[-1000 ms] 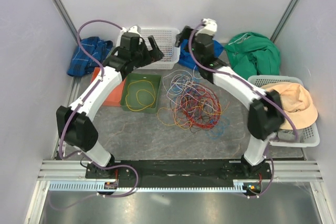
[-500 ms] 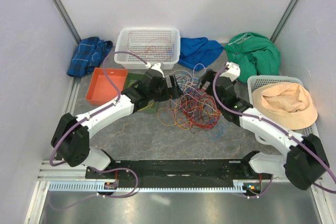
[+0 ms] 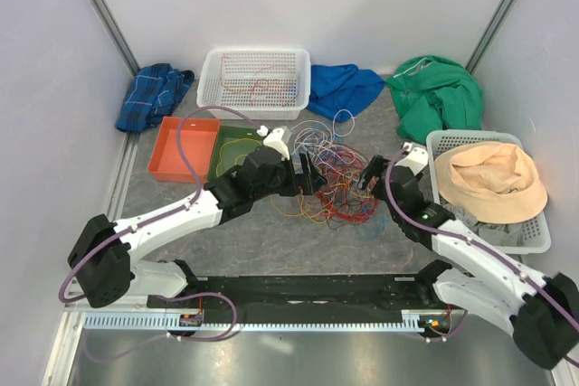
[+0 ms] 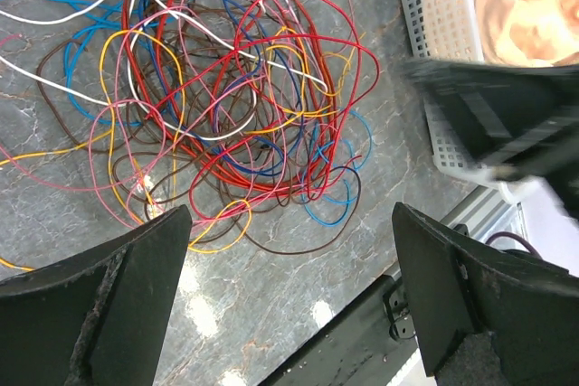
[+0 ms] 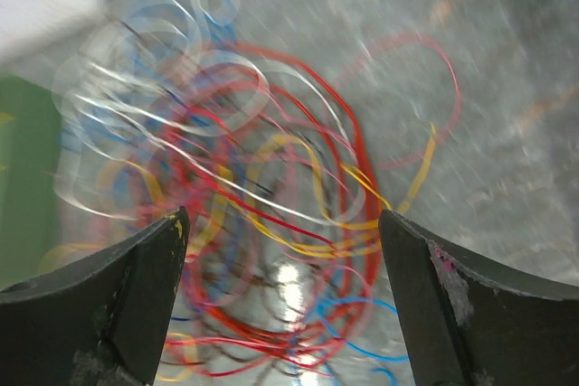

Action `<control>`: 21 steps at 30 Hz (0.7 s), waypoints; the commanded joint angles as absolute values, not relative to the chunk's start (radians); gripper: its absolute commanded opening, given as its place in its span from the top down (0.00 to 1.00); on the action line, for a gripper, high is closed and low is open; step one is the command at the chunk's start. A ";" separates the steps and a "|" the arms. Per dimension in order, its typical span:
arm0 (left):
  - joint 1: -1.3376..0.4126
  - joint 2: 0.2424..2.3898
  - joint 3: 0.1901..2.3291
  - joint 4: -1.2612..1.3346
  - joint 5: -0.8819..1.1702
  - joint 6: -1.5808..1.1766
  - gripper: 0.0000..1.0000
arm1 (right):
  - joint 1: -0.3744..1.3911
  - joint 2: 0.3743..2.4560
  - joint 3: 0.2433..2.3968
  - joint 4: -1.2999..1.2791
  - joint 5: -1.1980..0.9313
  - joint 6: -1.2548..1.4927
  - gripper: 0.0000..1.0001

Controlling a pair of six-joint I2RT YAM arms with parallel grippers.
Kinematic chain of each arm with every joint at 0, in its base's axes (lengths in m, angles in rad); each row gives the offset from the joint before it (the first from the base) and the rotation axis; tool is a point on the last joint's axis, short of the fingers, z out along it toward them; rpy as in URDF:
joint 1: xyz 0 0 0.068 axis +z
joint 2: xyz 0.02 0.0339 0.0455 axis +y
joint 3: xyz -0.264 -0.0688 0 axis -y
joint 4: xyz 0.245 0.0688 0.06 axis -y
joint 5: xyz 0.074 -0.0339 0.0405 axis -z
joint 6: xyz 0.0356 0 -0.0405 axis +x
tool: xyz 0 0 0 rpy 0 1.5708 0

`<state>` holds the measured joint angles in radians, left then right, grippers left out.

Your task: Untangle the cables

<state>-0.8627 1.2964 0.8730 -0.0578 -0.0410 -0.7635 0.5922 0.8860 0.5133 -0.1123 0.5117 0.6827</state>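
Observation:
A tangled pile of thin cables (image 3: 332, 178) in red, orange, yellow, blue, white and pink lies on the grey table. It also shows in the left wrist view (image 4: 226, 97) and, blurred, in the right wrist view (image 5: 271, 223). My left gripper (image 3: 310, 175) is open and empty at the pile's left edge. My right gripper (image 3: 369, 174) is open and empty at its right edge. In both wrist views the jaws stand wide apart above the cables, holding nothing.
A green tray (image 3: 228, 145) with a yellow cable and an orange tray (image 3: 174, 146) lie to the left. A white basket (image 3: 255, 80) stands at the back. Blue (image 3: 342, 88) and green (image 3: 439, 89) cloths lie behind. A basket with a peach hat (image 3: 493, 178) is at right.
Both arms have swung from the back of the table forward and down. The left gripper now sits at the pile's left edge and the right gripper at its right edge.

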 commanded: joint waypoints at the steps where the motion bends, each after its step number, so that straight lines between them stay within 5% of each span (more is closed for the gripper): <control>1: -0.885 1.256 0.828 -0.005 -0.077 -0.793 0.00 | 0.597 1.021 0.498 -0.082 0.508 0.672 0.07; 7: -0.891 1.161 0.756 -0.005 -0.106 -0.793 0.00 | 0.594 1.227 0.570 -0.008 0.580 0.634 0.14; 10: -0.891 1.094 0.724 -0.003 -0.129 -0.782 0.00 | 0.594 1.232 0.603 0.025 0.595 0.609 0.55; 11: -0.891 1.079 0.710 -0.005 -0.138 -0.779 0.00 | 0.595 1.221 0.607 0.023 0.589 0.592 0.78; 13: -0.891 1.034 0.698 -0.006 -0.144 -0.772 0.00 | 0.597 1.154 0.612 0.015 0.563 0.584 0.97; 21: -0.888 0.940 0.577 0.182 -0.158 -0.845 0.00 | 0.644 0.804 0.667 -0.147 0.440 0.577 1.00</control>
